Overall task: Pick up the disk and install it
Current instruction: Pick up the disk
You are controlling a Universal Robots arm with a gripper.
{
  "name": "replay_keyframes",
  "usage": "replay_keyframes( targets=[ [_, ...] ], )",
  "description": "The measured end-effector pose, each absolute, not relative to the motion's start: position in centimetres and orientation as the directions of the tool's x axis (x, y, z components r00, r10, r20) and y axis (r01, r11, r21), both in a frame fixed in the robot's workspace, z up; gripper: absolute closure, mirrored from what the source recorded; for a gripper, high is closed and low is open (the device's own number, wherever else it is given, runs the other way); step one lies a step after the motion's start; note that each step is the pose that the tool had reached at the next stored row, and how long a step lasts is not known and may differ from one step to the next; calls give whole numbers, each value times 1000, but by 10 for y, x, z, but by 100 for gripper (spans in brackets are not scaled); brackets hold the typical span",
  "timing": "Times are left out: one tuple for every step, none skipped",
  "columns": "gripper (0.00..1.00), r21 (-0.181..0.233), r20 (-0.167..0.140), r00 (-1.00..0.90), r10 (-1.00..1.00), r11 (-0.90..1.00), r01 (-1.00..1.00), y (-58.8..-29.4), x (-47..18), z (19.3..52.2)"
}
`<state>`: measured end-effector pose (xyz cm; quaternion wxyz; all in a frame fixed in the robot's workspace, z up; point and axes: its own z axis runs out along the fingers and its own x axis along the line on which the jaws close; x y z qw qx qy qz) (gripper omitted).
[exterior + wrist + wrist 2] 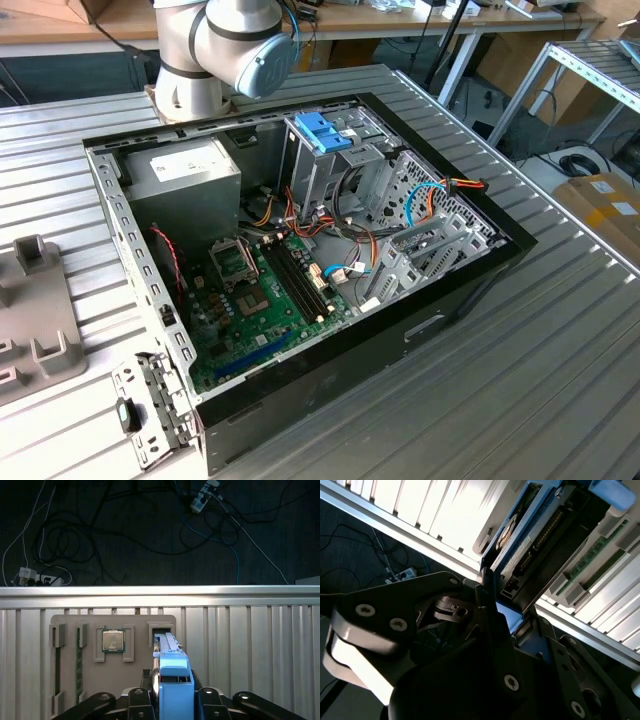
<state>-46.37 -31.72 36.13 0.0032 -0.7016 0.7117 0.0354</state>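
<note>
In both wrist views the disk (172, 670) (530, 545) stands on edge: grey metal in a light-blue carrier. Its far end sits at a slot of the grey holder plate (112, 622). My gripper (172, 680) (510, 612) has its black fingers (487, 597) against either side of the carrier's near end, shut on it. In the exterior view the open computer case (470, 275) lies on the ribbed metal table, with the upright metal drive cage (330, 165) at its back, and the arm's base (215, 50) stands behind the case.
The holder plate also carries a processor chip (113, 640) and memory sticks (79, 665). Beyond the table edge (160, 591), cables and power strips lie on the dark floor. Inside the case are a motherboard (260, 300), a power supply (185, 170) and loose wires.
</note>
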Motion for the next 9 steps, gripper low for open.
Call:
replay_keyframes(
  targets=[
    [63, 46, -54, -15, -998, 13, -999, -317, -464, 362],
    [63, 46, -54, -15, -998, 13, -999, -317, -464, 363],
    [63, 46, -54, -16, -998, 13, -999, -317, -464, 363],
    [63, 46, -54, -15, -998, 13, -999, -317, -464, 364],
    [63, 46, -54, -16, -998, 13, -999, -317, -464, 364],
    [63, 46, -54, -16, -998, 13, -999, -317, -464, 365],
    [63, 46, -54, -15, -998, 13, -999, -317, -464, 366],
    [63, 46, -54, -15, -998, 13, -999, -317, -464, 366],
    [63, 46, -54, -15, -998, 13, -999, -317, -464, 367]
  ],
)
